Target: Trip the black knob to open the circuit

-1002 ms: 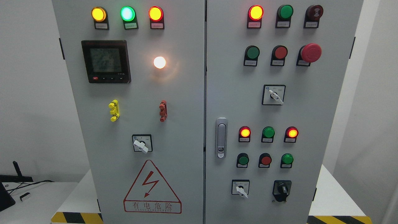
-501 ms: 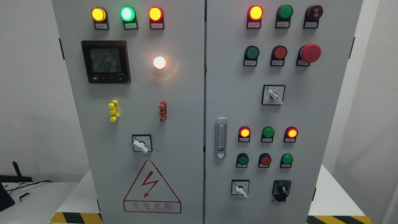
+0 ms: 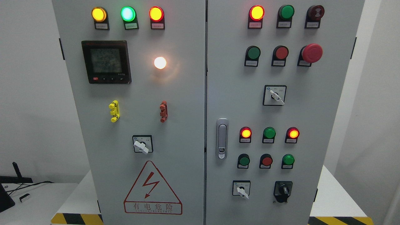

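The black knob (image 3: 283,190) sits on a black square plate at the lower right of the grey cabinet's right door (image 3: 300,118). Its pointer stands roughly upright, leaning slightly to the left. To its left is a white-handled selector switch (image 3: 241,189). Neither of my hands nor any arm shows in the head view.
The two-door electrical cabinet fills the view. Lit lamps, green and red push buttons and a red mushroom stop button (image 3: 312,53) cover the right door. A door latch (image 3: 222,138) sits mid-cabinet. A meter (image 3: 106,61) and warning triangle (image 3: 152,188) mark the left door. Cables (image 3: 18,186) lie lower left.
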Action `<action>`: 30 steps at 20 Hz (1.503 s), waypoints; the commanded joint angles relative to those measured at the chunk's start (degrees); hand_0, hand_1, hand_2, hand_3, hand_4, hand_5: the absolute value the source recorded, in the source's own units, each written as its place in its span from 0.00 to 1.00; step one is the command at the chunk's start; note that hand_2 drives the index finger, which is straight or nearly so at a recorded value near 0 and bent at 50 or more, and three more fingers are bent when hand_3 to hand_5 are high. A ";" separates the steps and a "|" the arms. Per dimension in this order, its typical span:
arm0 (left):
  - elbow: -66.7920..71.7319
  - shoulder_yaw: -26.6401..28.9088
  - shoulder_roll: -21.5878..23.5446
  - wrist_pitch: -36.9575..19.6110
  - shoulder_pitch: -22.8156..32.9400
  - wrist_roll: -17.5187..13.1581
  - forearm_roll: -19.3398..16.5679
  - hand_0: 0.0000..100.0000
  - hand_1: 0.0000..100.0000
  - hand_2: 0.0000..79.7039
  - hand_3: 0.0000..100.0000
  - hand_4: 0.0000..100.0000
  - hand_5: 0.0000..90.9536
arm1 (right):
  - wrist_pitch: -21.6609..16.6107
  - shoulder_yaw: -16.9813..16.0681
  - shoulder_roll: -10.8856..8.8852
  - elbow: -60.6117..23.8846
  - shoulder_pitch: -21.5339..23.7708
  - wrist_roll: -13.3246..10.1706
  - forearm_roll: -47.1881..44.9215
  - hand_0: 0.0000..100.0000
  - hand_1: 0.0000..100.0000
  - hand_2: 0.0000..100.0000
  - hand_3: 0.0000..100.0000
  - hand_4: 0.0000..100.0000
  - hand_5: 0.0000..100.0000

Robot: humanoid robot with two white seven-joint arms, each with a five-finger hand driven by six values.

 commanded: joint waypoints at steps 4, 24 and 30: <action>0.06 0.00 -0.06 0.03 0.00 -0.01 -1.76 0.12 0.39 0.00 0.00 0.00 0.00 | -20.55 0.79 -0.83 -15.37 6.71 -0.04 0.03 0.26 0.55 0.25 0.51 0.47 0.48; -0.03 0.00 -0.06 0.03 0.00 -0.01 -1.76 0.12 0.39 0.00 0.00 0.00 0.00 | -30.96 -4.22 -0.83 -40.22 7.33 -5.40 0.29 0.24 0.55 0.35 0.63 0.65 0.71; -0.03 0.00 0.03 0.03 0.00 -0.01 -1.76 0.12 0.39 0.00 0.00 0.00 0.00 | -27.00 -7.73 -0.92 -48.85 7.78 -5.14 1.52 0.25 0.54 0.35 0.63 0.66 0.73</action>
